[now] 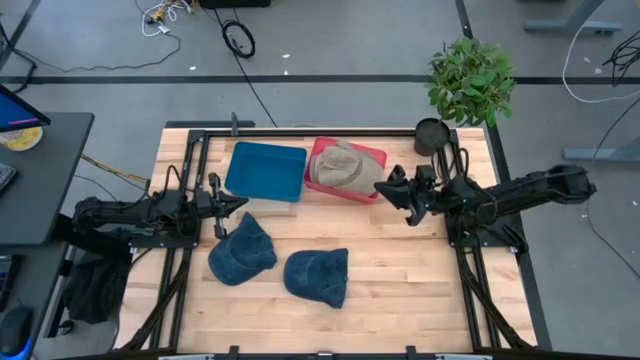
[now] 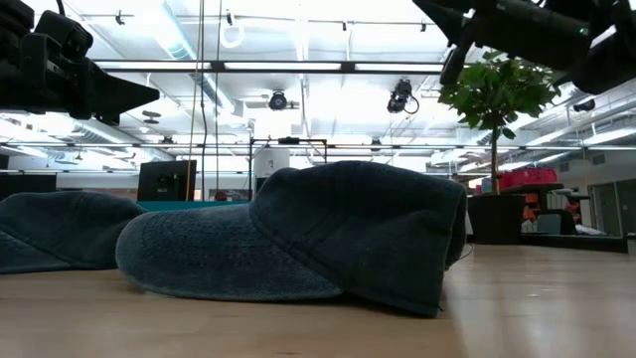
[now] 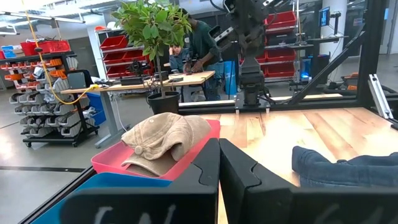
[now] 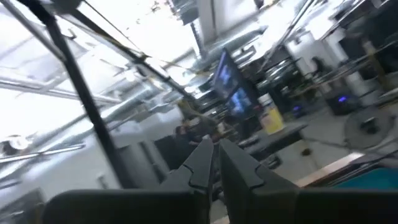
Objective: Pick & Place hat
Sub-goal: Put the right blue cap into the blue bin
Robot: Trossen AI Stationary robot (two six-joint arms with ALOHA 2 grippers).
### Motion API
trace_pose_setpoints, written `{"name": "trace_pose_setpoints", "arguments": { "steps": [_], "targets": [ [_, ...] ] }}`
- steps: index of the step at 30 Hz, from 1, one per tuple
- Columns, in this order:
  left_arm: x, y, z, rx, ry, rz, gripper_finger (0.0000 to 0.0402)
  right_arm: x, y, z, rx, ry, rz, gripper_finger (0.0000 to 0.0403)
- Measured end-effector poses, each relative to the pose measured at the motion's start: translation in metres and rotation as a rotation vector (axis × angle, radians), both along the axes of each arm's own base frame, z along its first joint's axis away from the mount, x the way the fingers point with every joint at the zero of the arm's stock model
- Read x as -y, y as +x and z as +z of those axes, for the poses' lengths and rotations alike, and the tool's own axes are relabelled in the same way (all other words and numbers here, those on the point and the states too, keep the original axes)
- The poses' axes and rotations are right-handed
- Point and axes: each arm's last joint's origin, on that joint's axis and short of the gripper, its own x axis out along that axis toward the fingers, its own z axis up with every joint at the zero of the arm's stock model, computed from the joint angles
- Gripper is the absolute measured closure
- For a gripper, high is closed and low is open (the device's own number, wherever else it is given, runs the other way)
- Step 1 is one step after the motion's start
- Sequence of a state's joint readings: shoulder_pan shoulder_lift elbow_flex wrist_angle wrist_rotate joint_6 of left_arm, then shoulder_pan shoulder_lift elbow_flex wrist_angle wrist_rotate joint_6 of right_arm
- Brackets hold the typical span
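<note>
Two dark blue denim hats lie flat on the wooden table. One [image 1: 242,250] is just near of my left gripper, the other [image 1: 318,276] lies to its right and fills the low view [image 2: 298,244]. A tan hat [image 1: 345,168] rests in the red tray [image 1: 372,155], as the left wrist view [image 3: 165,140] also shows. My left gripper [image 1: 238,203] hovers shut above the table, between the blue tray [image 1: 266,170] and the left blue hat, empty. My right gripper [image 1: 382,188] is shut and raised at the red tray's right edge, holding nothing.
A potted plant [image 1: 470,80] stands at the table's far right corner, behind my right arm. The blue tray sits left of the red one along the far edge. Bare wood [image 1: 410,270] lies right of the blue hats. People work at a bench [image 3: 193,59] beyond the table.
</note>
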State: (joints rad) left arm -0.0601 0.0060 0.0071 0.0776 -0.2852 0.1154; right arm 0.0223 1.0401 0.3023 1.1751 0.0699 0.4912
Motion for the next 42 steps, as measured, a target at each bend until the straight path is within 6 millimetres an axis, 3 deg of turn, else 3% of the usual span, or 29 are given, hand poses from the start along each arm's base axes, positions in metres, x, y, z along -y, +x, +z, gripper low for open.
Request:
{"name": "trace_pose_setpoints", "arguments": {
  "steps": [7,10,19,23,26,34,39,42],
  "targets": [
    [0.000,0.000,0.000,0.001,-0.007,-0.001,0.0399,-0.014,-0.007,0.006,0.001,-0.082,-0.135,0.0372],
    [0.000,0.000,0.000,0.020,-0.085,-0.007,0.0399,-0.018,-0.012,0.007,-0.039,-0.087,-0.195,0.0372],
    [0.000,0.000,0.000,0.052,-0.225,-0.017,0.0399,-0.017,-0.027,-0.004,-0.299,-0.178,-0.294,0.0372],
    [0.000,0.000,0.000,0.054,-0.234,-0.018,0.0399,-0.015,-0.032,-0.001,-0.312,-0.292,-0.343,0.0372],
    [0.000,0.000,0.000,0.060,-0.264,-0.020,0.0399,-0.014,-0.037,0.001,-0.291,-0.283,-0.373,0.0372],
    [0.000,0.000,0.001,0.080,-0.285,-0.024,0.0399,-0.008,-0.070,-0.041,-0.075,-0.210,-0.379,0.0372],
    [0.000,-0.001,0.005,0.129,-0.329,-0.035,0.0399,-0.009,-0.071,-0.039,-0.064,-0.273,-0.386,0.0372],
    [0.000,-0.001,0.007,0.185,-0.498,-0.057,0.0399,-0.008,-0.070,-0.047,-0.133,-0.274,-0.418,0.0372]
  ]
}}
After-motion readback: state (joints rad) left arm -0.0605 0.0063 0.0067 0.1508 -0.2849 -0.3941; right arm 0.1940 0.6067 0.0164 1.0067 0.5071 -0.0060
